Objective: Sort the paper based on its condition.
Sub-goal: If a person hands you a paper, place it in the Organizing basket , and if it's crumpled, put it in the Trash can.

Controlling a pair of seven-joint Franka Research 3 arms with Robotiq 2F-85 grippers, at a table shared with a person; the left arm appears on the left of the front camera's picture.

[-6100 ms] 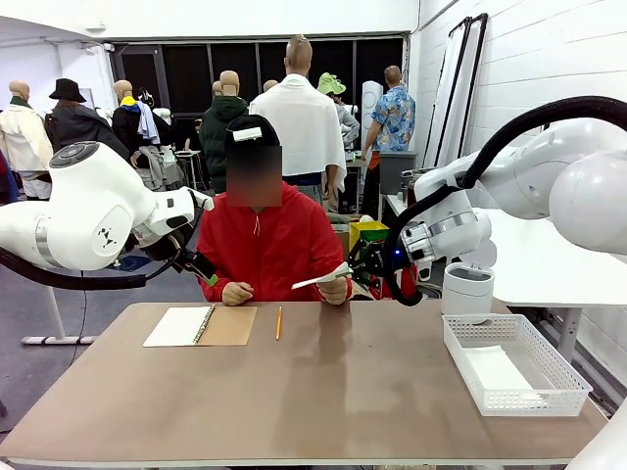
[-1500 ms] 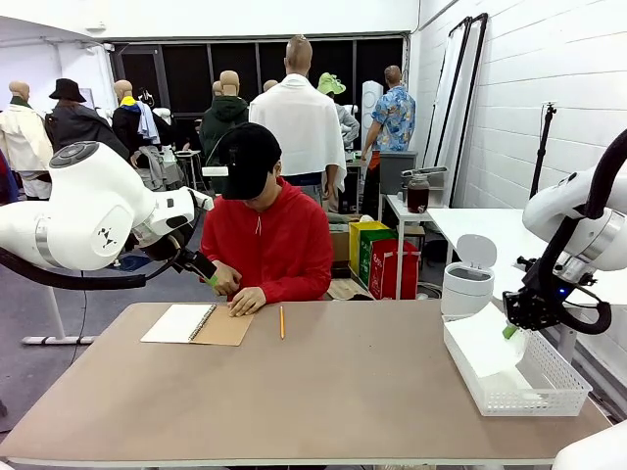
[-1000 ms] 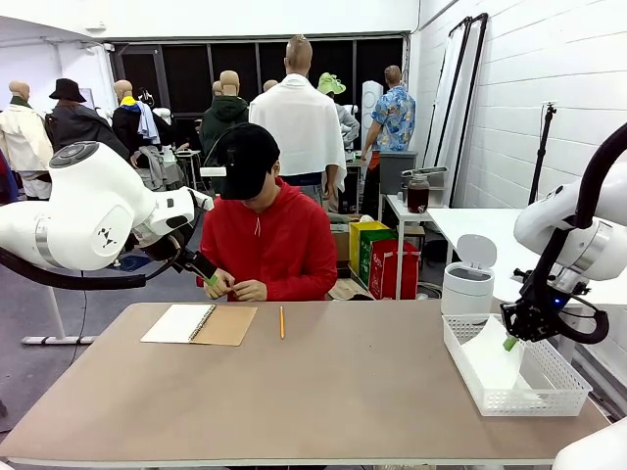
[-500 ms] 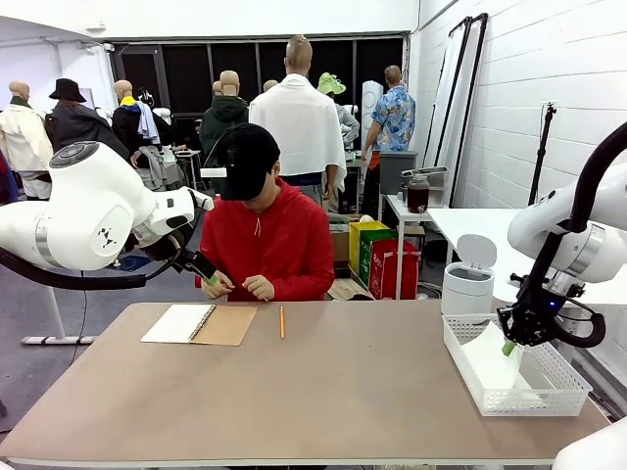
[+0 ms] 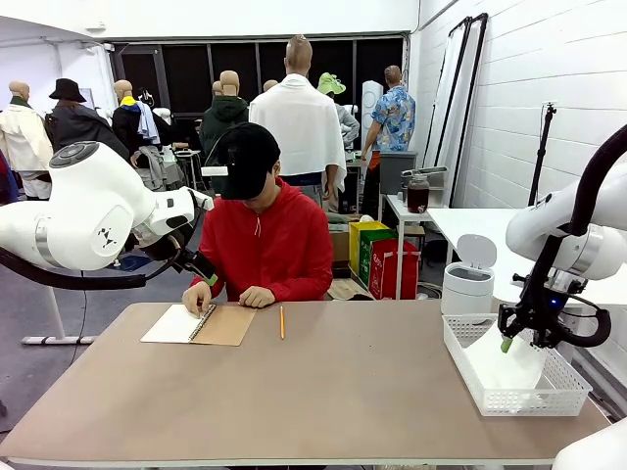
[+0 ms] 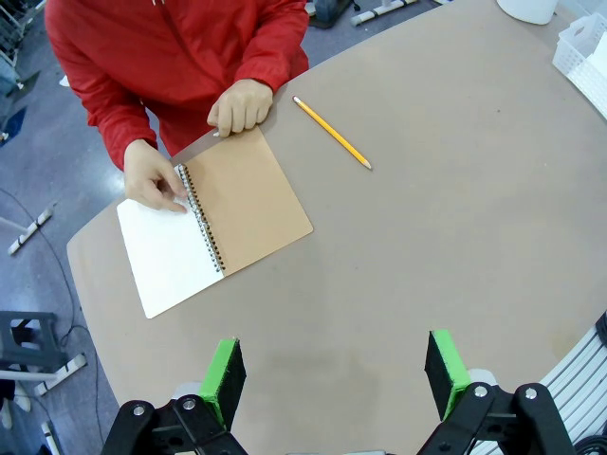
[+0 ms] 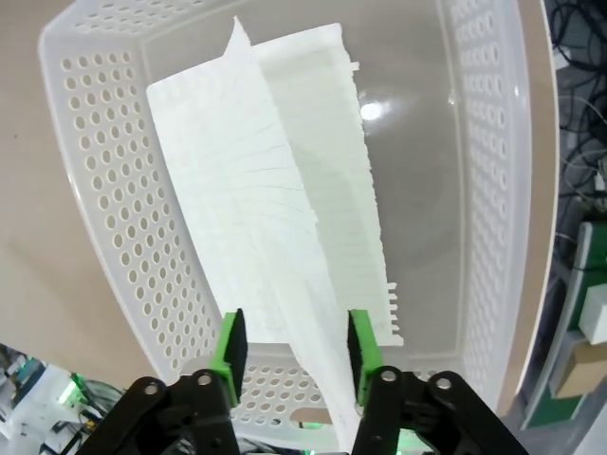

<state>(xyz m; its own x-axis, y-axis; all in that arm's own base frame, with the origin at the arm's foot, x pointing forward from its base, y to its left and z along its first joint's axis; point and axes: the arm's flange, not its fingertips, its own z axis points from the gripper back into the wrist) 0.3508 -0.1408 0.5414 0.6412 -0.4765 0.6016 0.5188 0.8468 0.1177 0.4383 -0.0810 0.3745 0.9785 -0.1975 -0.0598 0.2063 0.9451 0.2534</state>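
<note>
White paper [image 7: 285, 218] now lies in the basket [image 7: 104, 227] — several seconds ago we gripped it, but our right gripper [image 7: 289, 346] has parted its fingers, empty, above it — while our left gripper [image 6: 332, 374] hangs wide open, so this sheet is sorted.

Whites and browns on a tan desk [image 5: 323, 392]
White ruled paper [image 7: 285, 227] in white perforated basket [image 7: 104, 227]; brown-covered notebook [image 6: 213, 223], yellow pencil [image 6: 331, 132], red sleeve [image 6: 275, 47], green pads [image 6: 223, 374].
</note>
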